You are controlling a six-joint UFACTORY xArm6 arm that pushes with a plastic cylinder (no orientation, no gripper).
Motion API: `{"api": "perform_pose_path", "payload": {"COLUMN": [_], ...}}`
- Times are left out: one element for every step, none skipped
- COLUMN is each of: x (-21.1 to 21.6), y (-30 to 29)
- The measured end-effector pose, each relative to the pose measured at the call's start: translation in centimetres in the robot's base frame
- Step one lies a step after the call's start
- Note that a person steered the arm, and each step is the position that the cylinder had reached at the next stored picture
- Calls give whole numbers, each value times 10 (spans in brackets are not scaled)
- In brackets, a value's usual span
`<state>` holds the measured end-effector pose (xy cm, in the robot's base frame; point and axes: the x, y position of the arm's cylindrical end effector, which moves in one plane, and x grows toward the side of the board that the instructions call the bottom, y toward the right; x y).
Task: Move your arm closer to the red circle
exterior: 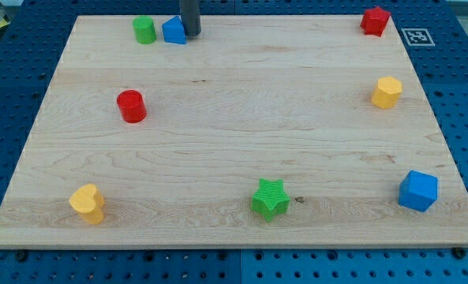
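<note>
The red circle (130, 106), a short red cylinder, stands on the wooden board (241, 102) at the view's left, about mid height. My tip (191, 34) is at the view's top, left of centre, touching or just beside the right side of a blue triangular block (174, 31). The tip is well above and to the right of the red circle. A green cylinder (144, 30) stands just left of the blue triangular block.
A red block (375, 20) is at the top right, a yellow hexagonal block (387, 92) at the right, a blue cube-like block (417, 191) at the bottom right, a green star (270, 198) at the bottom centre, a yellow heart (87, 203) at the bottom left.
</note>
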<state>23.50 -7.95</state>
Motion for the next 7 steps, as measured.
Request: {"api": "perform_pose_path", "payload": {"x": [0, 0, 4, 38, 64, 66, 103], "y": [2, -3, 7, 33, 35, 35, 35]}}
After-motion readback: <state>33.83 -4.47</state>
